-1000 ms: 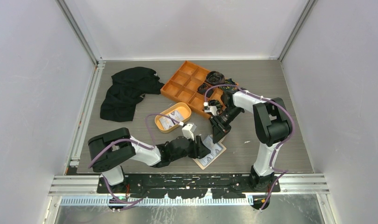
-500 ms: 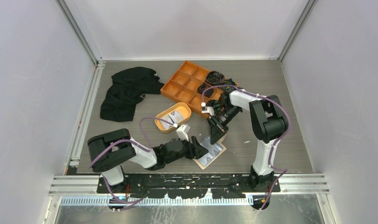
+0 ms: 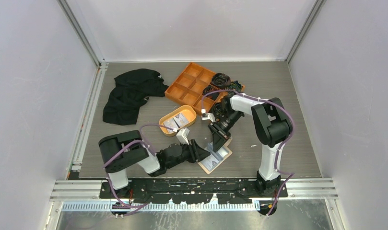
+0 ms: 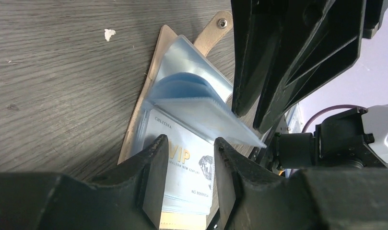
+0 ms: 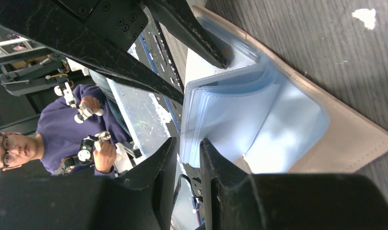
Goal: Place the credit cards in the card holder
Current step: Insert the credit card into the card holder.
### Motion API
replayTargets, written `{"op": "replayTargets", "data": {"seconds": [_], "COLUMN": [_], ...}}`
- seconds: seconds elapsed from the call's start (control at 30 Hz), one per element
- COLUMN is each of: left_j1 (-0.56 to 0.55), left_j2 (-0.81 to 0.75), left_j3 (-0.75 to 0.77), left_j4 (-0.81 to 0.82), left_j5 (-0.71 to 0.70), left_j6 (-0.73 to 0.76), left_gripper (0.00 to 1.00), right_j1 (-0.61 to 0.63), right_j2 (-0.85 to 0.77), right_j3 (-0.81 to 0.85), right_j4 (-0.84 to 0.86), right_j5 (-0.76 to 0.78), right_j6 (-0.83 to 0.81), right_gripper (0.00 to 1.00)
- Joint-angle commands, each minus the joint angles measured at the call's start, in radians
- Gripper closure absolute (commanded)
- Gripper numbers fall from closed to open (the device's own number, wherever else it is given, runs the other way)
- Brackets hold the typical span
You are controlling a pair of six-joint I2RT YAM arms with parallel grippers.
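The beige card holder lies open on the table in front of the arms, its tan cover flat and its clear sleeves fanned up. My right gripper pinches the free edge of those sleeves and holds them lifted. My left gripper is low over the holder, jaws apart. A white VIP credit card lies flat in the holder beneath the left jaws. In the top view the left gripper and right gripper meet at the holder. More credit cards lie in the oval dish.
The oval orange dish sits just behind the left gripper. A large orange divided tray lies further back, with black items at its right end. A black cloth lies at back left.
The right gripper has moved left and nearer, down to the holder. The left gripper has drawn back a little to the left. The holder has stayed in place.
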Motion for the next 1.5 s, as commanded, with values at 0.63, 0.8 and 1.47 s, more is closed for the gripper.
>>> {"op": "replayTargets", "data": {"seconds": [0.63,0.8,1.47], "left_j1": [0.016,0.017,0.017], "left_j2": [0.102,0.084,0.108], "left_j3": [-0.086,-0.108,-0.104], "left_j4": [0.296,0.296,0.296], "left_j5": [0.061,0.049,0.042], "left_j6": [-0.053,-0.056,-0.055], "left_gripper": [0.49,0.5,0.63], "right_j1": [0.169,0.169,0.265], "right_j2": [-0.142,-0.208,-0.472], "right_j3": [-0.079,-0.095,-0.329], "right_j4": [0.293,0.302,0.546], "right_j5": [0.333,0.33,0.359], "right_j6": [0.195,0.16,0.061], "right_gripper": [0.67,0.67,0.18]}}
